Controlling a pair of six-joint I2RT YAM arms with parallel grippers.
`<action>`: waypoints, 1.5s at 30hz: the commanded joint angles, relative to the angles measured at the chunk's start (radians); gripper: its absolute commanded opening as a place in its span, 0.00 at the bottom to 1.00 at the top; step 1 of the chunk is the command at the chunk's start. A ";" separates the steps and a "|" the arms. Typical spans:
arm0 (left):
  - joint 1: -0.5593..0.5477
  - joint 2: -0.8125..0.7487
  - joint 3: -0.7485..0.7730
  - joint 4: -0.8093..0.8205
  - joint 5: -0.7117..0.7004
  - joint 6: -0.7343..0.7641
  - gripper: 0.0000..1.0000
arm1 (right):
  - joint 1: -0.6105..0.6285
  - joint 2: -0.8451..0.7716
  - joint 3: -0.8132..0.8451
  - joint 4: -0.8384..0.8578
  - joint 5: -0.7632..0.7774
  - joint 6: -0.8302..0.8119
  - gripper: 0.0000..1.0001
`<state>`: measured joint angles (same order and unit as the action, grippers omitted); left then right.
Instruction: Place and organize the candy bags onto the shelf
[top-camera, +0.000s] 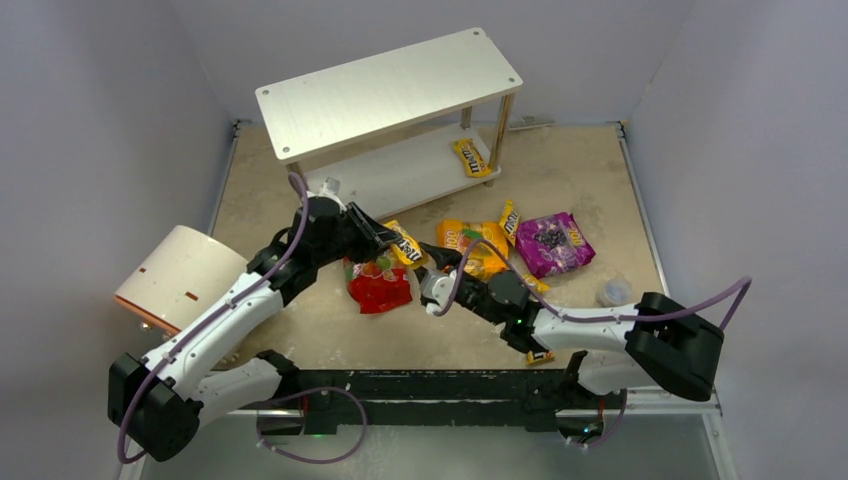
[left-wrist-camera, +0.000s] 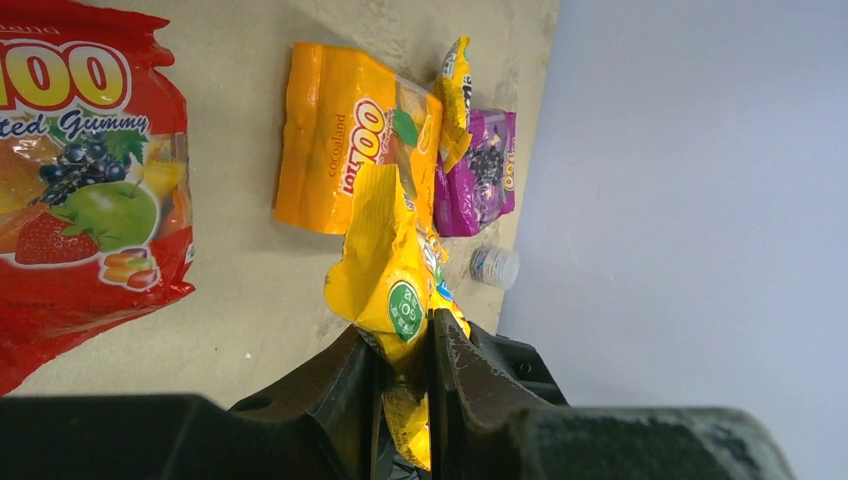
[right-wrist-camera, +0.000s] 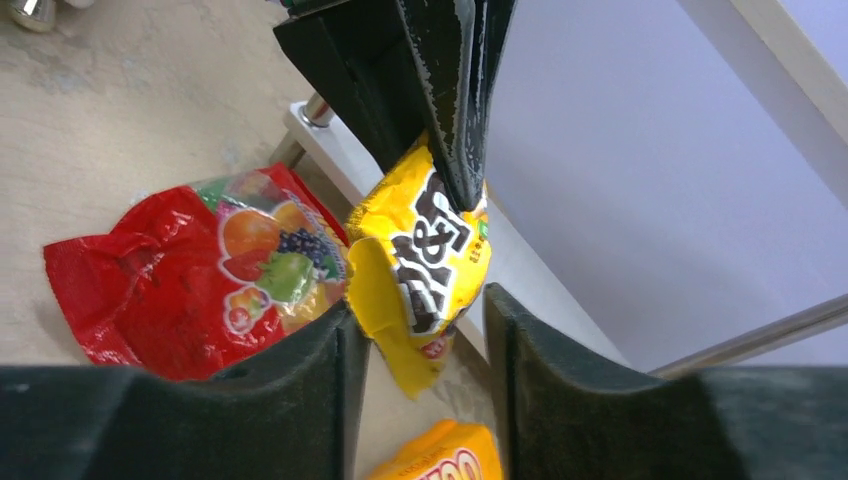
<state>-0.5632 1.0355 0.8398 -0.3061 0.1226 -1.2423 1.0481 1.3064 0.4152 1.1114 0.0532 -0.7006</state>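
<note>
Now left jaws pinch the M&M's packet (by one end); right jaws flank it, open.

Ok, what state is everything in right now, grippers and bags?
Left gripper: shut on a yellow M&M's packet, held off the table.
Right gripper: open, jaws either side of that packet's lower end.
Red bag: lying crumpled on the table.
Orange bag: lying flat on the table.
Purple bag: lying flat on the table.
Shelf: upright, a second packet on its lower board.

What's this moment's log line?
left gripper: shut on M&M's packet | right gripper: open around same packet | shelf: another M&M's packet on lower tier
</note>
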 joint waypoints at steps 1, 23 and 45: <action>0.000 -0.013 -0.014 0.057 0.025 -0.021 0.09 | 0.004 -0.027 0.037 0.048 -0.024 -0.003 0.31; 0.013 -0.192 -0.034 -0.318 -0.366 0.260 0.90 | -0.293 -0.066 0.175 -0.402 -0.038 -0.216 0.13; 0.013 -0.375 -0.169 -0.257 -0.383 0.330 0.94 | -0.574 0.608 0.738 -0.483 -0.240 -0.448 0.16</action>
<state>-0.5564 0.6624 0.6716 -0.6067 -0.2440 -0.9451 0.4828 1.8858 1.0954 0.5991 -0.1551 -1.1088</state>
